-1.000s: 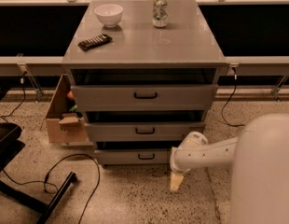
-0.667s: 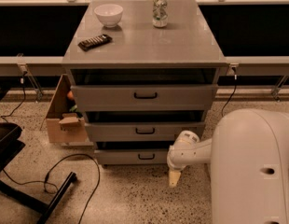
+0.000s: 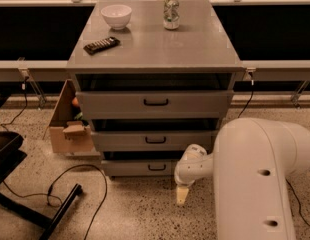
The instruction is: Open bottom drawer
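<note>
The grey cabinet (image 3: 155,49) has three drawers stacked in its front. The bottom drawer (image 3: 130,168) is the lowest and narrowest panel, just above the floor, with a small black loop handle (image 3: 156,167). A dark gap shows above its front. My gripper (image 3: 181,196) hangs from the white arm (image 3: 255,174) and points down at the floor. It is just right of the bottom drawer's handle and slightly below it, in front of the panel's right end. It holds nothing that I can see.
On the cabinet top are a white bowl (image 3: 116,15), a can (image 3: 170,12) and a black remote (image 3: 101,45). An open cardboard box (image 3: 70,126) stands left of the cabinet. A black cable (image 3: 75,176) and a black chair base (image 3: 30,209) lie on the floor at left.
The arm has swung left and nearer the camera, its large link now filling the lower right. The gripper has shifted slightly left along the bottom drawer's front. The drawers look unchanged.
</note>
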### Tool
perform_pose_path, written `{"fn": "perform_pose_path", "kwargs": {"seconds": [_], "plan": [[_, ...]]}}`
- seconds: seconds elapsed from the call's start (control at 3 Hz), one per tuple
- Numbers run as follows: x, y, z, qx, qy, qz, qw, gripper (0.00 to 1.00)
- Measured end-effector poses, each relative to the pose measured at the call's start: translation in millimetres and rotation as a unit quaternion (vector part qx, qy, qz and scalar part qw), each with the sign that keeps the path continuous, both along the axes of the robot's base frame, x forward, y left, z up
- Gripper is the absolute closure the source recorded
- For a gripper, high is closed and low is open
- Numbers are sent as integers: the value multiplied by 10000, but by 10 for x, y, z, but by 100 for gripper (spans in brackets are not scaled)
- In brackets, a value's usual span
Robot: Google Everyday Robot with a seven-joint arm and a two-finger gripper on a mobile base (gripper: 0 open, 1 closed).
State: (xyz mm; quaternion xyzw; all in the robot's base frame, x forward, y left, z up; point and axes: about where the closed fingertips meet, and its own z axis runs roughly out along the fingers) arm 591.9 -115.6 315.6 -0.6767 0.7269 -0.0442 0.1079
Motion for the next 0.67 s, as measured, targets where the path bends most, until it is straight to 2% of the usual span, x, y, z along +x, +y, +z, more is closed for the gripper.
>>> {"fn": "perform_pose_path", "kwargs": {"seconds": [0.33, 0.67], "plan": [[105, 36, -619, 27, 138, 23, 9999, 0], [281, 46, -937, -43, 122, 61, 9999, 0]]}}
